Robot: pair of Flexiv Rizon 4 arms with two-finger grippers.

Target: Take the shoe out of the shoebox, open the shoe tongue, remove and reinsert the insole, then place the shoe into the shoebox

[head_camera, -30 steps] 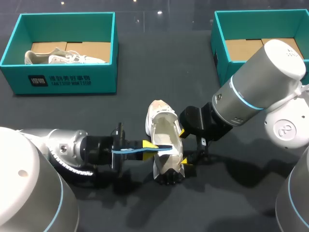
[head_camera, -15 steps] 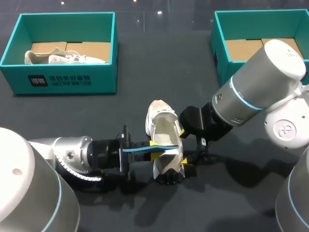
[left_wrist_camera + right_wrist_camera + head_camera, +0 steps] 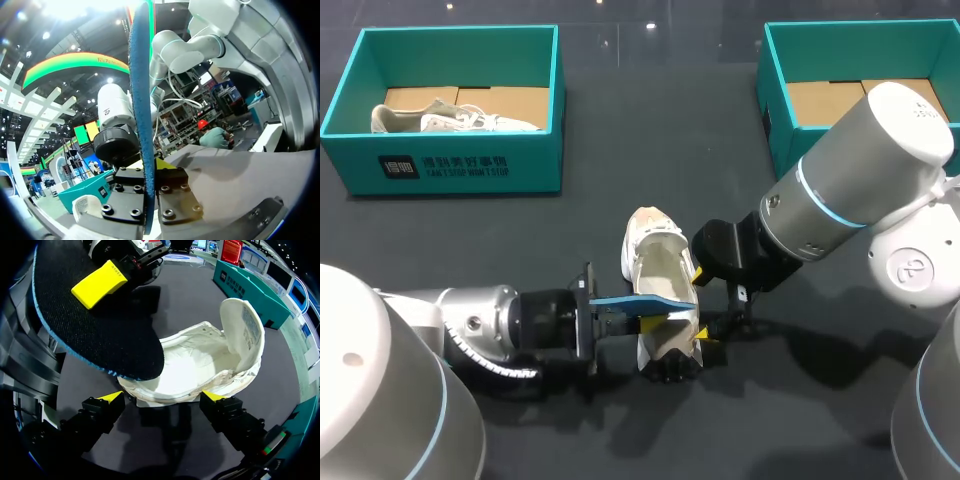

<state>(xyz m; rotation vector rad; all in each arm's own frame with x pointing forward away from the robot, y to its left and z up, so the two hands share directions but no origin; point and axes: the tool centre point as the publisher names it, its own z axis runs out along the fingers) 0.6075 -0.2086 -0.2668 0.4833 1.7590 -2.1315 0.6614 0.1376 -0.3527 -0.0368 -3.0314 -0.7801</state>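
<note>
Shoe (image 3: 660, 262) is out of its box, on the table (image 3: 620, 200) between the two boxes, toe pointing away from the robot. Tongue (image 3: 245, 330) is flipped up and forward, so the opening is wide. I'd count those two steps as done.

Insole (image 3: 642, 300) is fully out. The left gripper (image 3: 653, 321) is clamped on it (seen edge-on between the fingers in the left wrist view) and holds it flat in the air, just over the heel end of the opening. The shoe's bare white inside shows below it in the right wrist view. So removal looks done. Whether reinsertion has begun I can't tell from this. The insole tip is over the opening, not in it.

Right gripper (image 3: 701, 308) is at the shoe's right side, fingers wide with both yellow tips pressed on the side wall, gripping it to steady the shoe.

Left to do, as I judge it: slide the insole back in and seat it, then lift the shoe into a box. The right box (image 3: 767, 100) shows only cardboard, likely the target. The left box (image 3: 440, 165) already holds another shoe (image 3: 455, 118).
</note>
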